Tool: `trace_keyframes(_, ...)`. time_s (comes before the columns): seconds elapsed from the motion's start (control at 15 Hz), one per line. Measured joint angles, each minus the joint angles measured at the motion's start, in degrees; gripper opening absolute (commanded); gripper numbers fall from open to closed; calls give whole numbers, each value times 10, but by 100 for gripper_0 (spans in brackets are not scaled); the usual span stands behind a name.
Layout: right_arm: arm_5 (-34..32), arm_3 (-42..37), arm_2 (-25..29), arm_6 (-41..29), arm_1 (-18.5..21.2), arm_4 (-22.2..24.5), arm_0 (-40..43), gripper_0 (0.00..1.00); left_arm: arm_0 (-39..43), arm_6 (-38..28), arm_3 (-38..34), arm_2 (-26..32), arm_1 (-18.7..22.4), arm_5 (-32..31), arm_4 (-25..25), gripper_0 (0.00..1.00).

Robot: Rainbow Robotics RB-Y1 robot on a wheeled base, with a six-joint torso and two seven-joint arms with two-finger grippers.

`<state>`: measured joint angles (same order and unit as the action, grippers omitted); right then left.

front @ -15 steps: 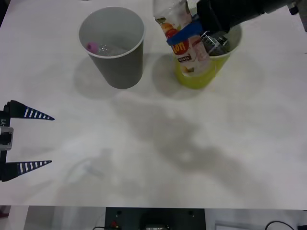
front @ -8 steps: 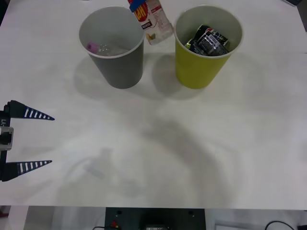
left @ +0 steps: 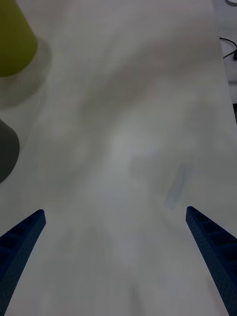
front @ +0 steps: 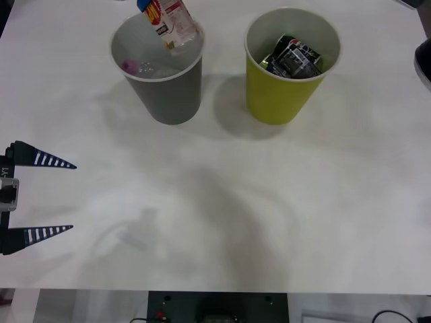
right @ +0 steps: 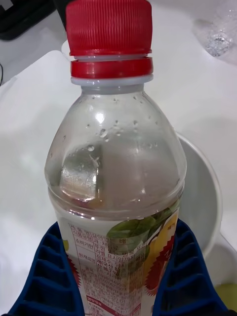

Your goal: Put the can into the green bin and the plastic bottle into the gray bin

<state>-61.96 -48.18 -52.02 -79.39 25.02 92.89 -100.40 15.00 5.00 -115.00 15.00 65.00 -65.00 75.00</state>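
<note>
white table (front: 283,215) sitting under everything, gray bin (front: 165,94) and green bin (front: 279,94) standing side by side, plastic bottle (front: 170,23) tilting over the gray bin's rim, my right gripper (right: 118,276) clamping its label, my left gripper (front: 40,196) idling spread apart at the table's near left edge

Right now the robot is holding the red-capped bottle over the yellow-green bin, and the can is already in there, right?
Not quite. In the front view the plastic bottle, gripped by the right tool, hangs over the gray bin, not the green bin. The rest holds: the can already lies inside the green bin.
</note>
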Motion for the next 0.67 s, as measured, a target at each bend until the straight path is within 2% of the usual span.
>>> trace_keyframes(0.2,31,37,-9,13,-29,13,-2,2,0,0,0,0,0,0,0,98)
trace_keyframes(0.27,47,41,-19,16,-34,15,-2,10,0,0,0,0,0,0,0,98)
trace_keyframes(0.33,57,44,-25,17,-37,15,-2,25,0,0,0,0,0,0,0,98)
trace_keyframes(0.4,62,46,-27,21,-38,15,-2,61,0,0,0,0,0,0,0,98)
trace_keyframes(0.47,63,48,-27,30,-38,13,-2,86,0,0,0,0,0,0,0,98)
trace_keyframes(0.53,65,49,-27,39,-38,10,-2,100,0,0,0,0,0,0,0,98)
trace_keyframes(0.67,67,49,-27,44,-39,7,-2,100,0,0,0,0,0,0,0,98)
